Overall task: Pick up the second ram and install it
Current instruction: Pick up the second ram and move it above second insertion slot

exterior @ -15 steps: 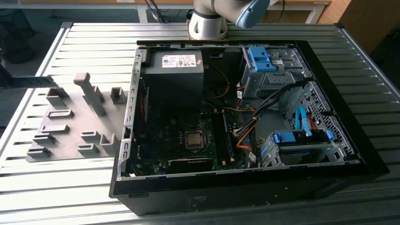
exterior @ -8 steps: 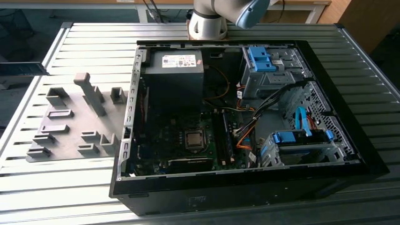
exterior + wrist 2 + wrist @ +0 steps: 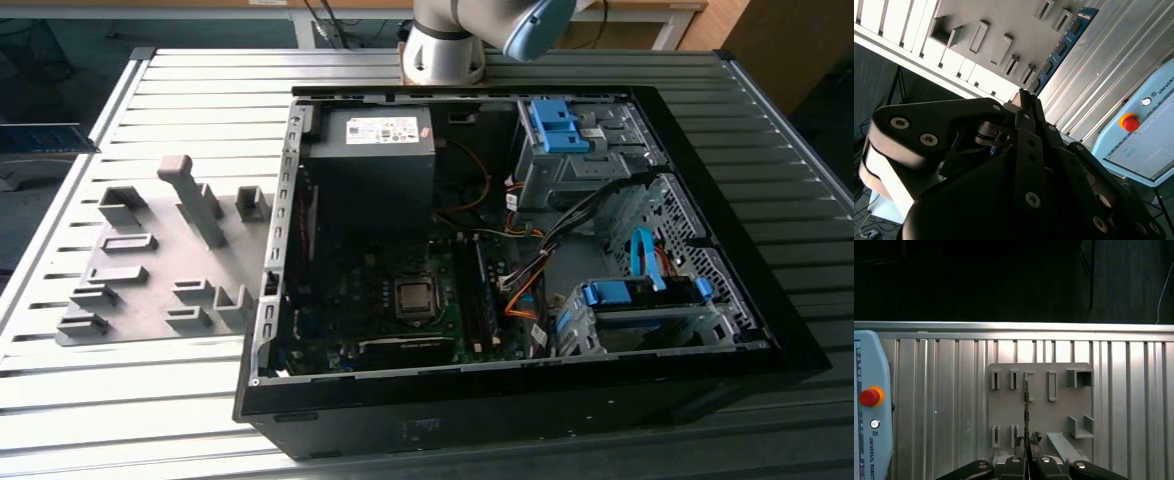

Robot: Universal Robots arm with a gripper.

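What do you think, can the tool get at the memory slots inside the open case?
Probably yes. The case lies open upward, and the memory slots show uncovered; orange cables run close beside them. The tool is shut on the second ram.

From my console, the exterior view shows a ribbed metal surface [image 3: 174, 90] running across the whole frame. On it, at centre and right of the frame, a black computer case [image 3: 787, 330] lies on its side with the panel off. Inside I see a dark power supply [image 3: 374, 170] toward the upper middle, with a square processor socket [image 3: 415, 297] on the board below it. Orange cables [image 3: 521, 290] loop to the right of the socket. One bright blue latch [image 3: 558, 125] sits on the upper bay and another [image 3: 641, 295] on the lower right bay. Left of the case lies a grey holder plate [image 3: 167, 262] with small slotted blocks and one tall post [image 3: 194, 200]. The first wrist view shows that plate [image 3: 1059, 410] face-on.
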